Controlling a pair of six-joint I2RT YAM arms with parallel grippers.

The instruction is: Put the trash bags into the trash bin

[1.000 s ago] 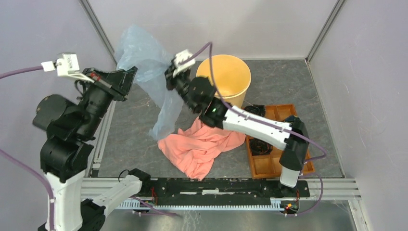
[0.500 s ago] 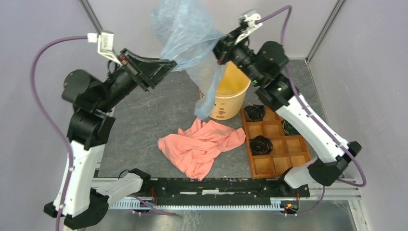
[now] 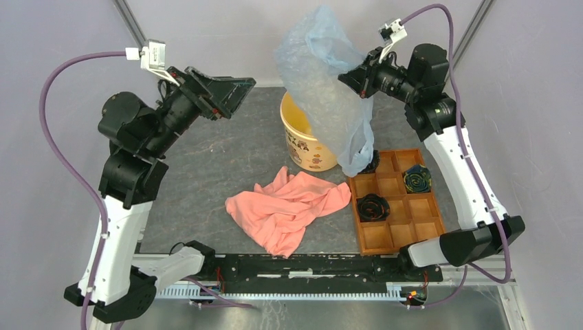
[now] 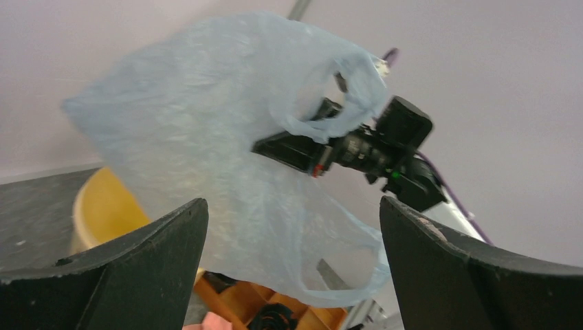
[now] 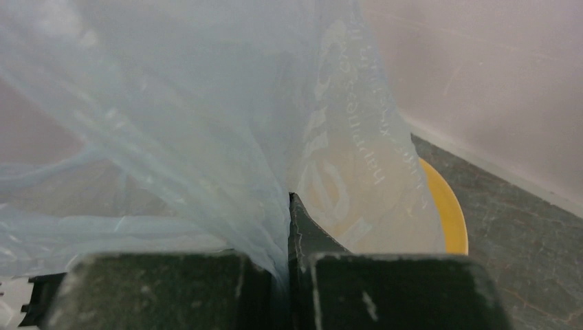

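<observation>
A pale blue see-through trash bag (image 3: 323,82) hangs in the air from my right gripper (image 3: 347,77), which is shut on its upper edge. The bag drapes over the far right side of the yellow trash bin (image 3: 302,141), its lower end down by the tray's corner. In the right wrist view the shut gripper (image 5: 289,206) pinches bag film (image 5: 172,124), with the bin rim (image 5: 450,206) behind it. My left gripper (image 3: 240,96) stands wide open to the left of the bag and holds nothing. In the left wrist view the bag (image 4: 227,151) floats beyond its fingers (image 4: 137,261).
A crumpled pink cloth (image 3: 289,210) lies on the grey table in front of the bin. A brown compartmented wooden tray (image 3: 402,234) sits at the right with black coiled items (image 3: 372,206) in some cells. Grey walls close in at the back and both sides.
The left gripper opened and let go of the bag. The right arm swung to the right, carrying the bag from left of the bin to above it.
</observation>
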